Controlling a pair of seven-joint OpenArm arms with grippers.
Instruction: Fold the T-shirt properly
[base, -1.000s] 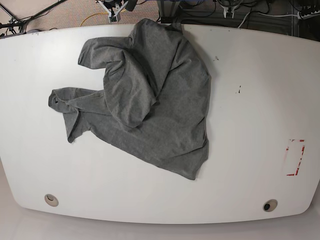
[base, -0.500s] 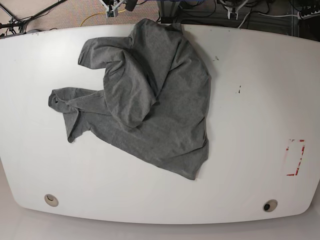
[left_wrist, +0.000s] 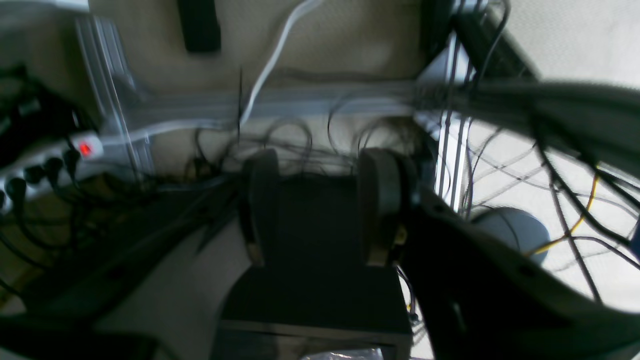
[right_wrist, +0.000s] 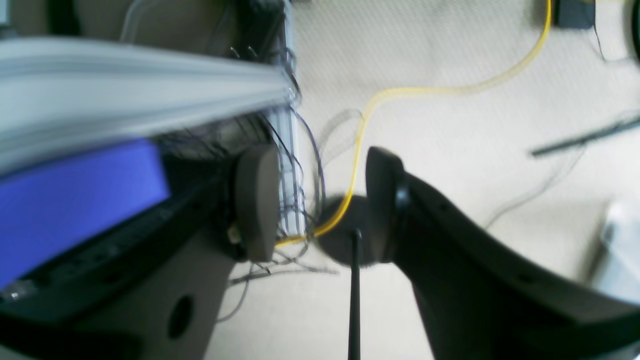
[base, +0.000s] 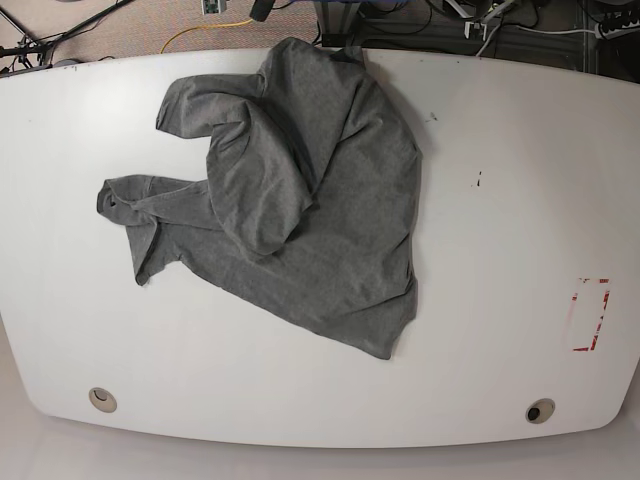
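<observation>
A grey T-shirt (base: 300, 190) lies crumpled on the white table (base: 500, 200), left of centre, with one sleeve pointing left and its top reaching the table's far edge. My left gripper (left_wrist: 320, 170) is open and empty, behind the table over a tangle of cables. My right gripper (right_wrist: 317, 165) is open and empty, over the floor beside a yellow cable (right_wrist: 380, 100). Neither gripper is near the shirt. In the base view, only small bits of the arms show at the top edge.
A red-marked rectangle (base: 590, 315) sits near the table's right edge. Two round holes (base: 102, 400) (base: 540, 411) lie by the front edge. A power strip (left_wrist: 45, 165) and cables hang behind the table.
At the top edge of the base view, my right gripper has drawn further back, almost out of frame, and my left one has moved to the right. The T-shirt has not moved.
</observation>
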